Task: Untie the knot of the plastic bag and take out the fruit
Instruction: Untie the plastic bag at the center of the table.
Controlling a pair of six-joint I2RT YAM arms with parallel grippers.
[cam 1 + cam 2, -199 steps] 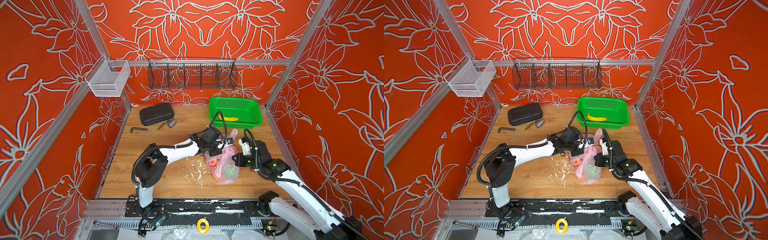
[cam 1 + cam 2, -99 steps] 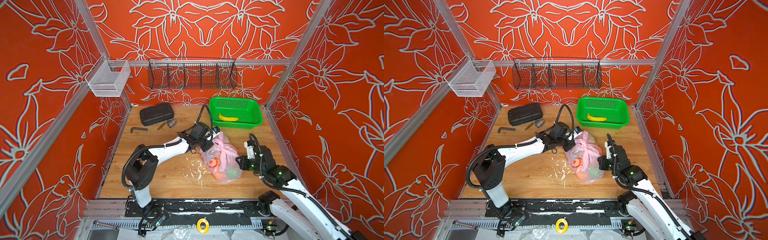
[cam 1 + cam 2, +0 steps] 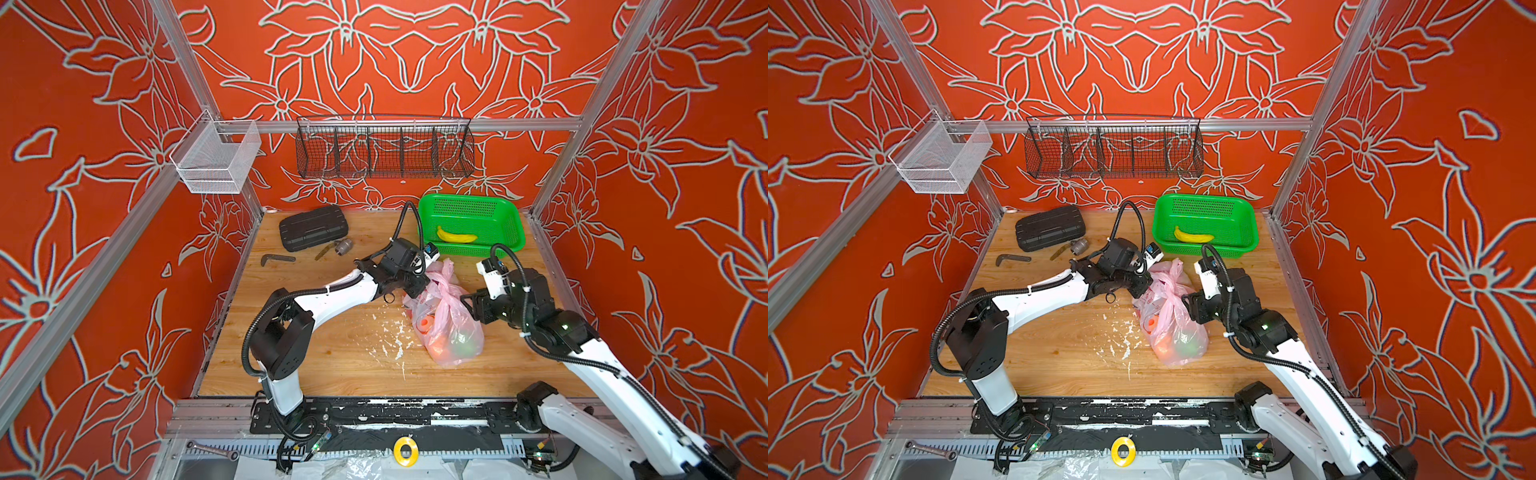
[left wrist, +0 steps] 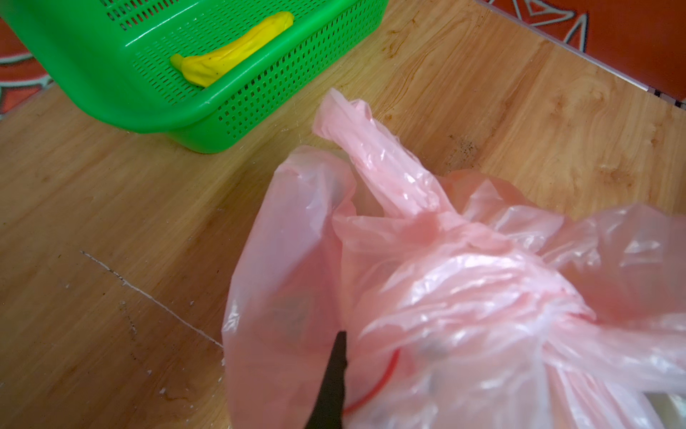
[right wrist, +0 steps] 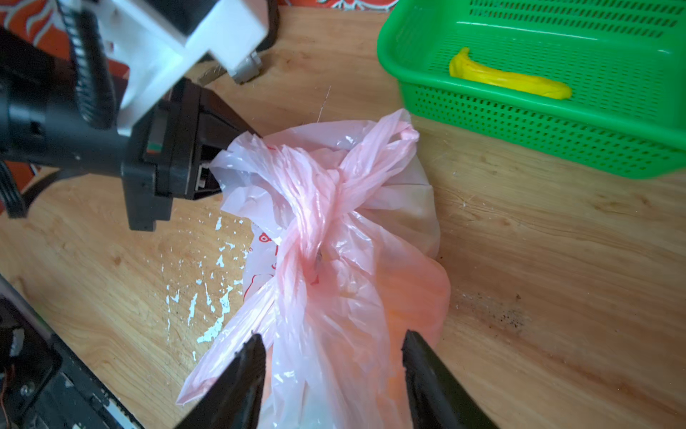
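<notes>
While left gripper (image 5: 217, 167) clamped a loop of the plastic bag (image 3: 451, 332), lying near the green basket (image 3: 513, 232) with fruit (image 3: 422, 322) inside, the knot (image 5: 312, 223) was not yet undone. Right gripper (image 5: 332, 345) stood open astride the bag; next move probably needs pinching the other loop.

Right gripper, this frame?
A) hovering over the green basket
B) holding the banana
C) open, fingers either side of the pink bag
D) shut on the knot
C: in the right wrist view the right gripper has its two fingers spread apart with the plastic bag between them. The knot lies beyond the fingertips, ungripped.
</notes>
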